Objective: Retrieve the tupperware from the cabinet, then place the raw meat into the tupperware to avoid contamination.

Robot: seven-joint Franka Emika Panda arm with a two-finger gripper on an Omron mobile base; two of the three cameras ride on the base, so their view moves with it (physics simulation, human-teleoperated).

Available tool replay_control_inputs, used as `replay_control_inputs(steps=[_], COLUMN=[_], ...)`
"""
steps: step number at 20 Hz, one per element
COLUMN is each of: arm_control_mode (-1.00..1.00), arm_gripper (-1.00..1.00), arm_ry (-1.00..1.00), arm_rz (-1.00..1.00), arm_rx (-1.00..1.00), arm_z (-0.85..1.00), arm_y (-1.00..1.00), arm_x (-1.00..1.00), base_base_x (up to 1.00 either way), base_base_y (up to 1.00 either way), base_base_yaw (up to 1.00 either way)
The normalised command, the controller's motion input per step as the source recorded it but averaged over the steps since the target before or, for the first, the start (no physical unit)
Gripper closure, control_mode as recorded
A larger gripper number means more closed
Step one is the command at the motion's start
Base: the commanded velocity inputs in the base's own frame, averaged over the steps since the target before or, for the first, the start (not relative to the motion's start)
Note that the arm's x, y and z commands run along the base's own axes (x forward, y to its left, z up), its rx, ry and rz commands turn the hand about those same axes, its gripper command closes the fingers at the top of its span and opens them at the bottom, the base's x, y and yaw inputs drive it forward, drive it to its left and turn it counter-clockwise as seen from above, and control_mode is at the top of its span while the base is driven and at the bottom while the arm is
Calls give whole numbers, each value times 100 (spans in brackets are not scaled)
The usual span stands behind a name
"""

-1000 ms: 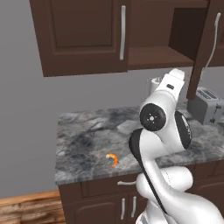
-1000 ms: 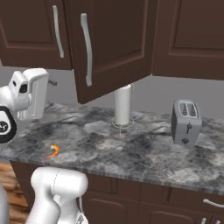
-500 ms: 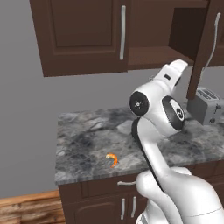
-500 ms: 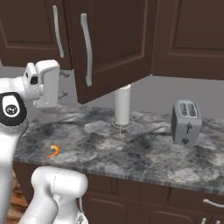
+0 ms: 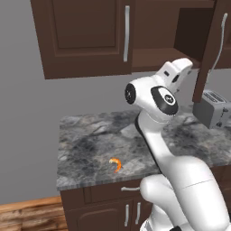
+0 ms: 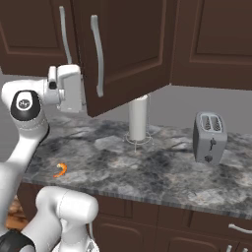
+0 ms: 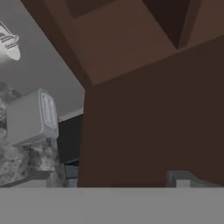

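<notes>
Moved: hand has risen from beside the counter to the underside of the cabinet (image 5: pixel 135 36), wrist rolled upward.
Jaws: not readable; whether the gripper (image 6: pixel 74 88) is spread or closed I cannot tell, and nothing seen held.
Relation: gripper sits just beside the swung-open door (image 6: pixel 123 49); the open compartment (image 5: pixel 191 34) lies up and beyond it.
Tupperware: not made out inside that shadowed compartment.
Raw meat: shrimp (image 5: pixel 116 164) lies on the counter (image 5: pixel 85 140), well below the hand.
Arm pose: elbow low, forearm angled up.
</notes>
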Motion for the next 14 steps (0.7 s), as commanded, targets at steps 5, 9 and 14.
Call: replay_control_inputs(steps=[5,9,14], arm_control_mode=[-100,-100,-100], arm_gripper=[-100,-100,-100], arm_ry=[-3,-7,-10], arm_rz=[-15,-5,0], arm_rx=[0,3,8], arm_z=[0,0,0], arm_y=[-69,-89,-100], arm_x=[1,-4,-7], base_base_x=[0,0,0], base_base_y=[0,0,0], base_base_yaw=[0,0,0])
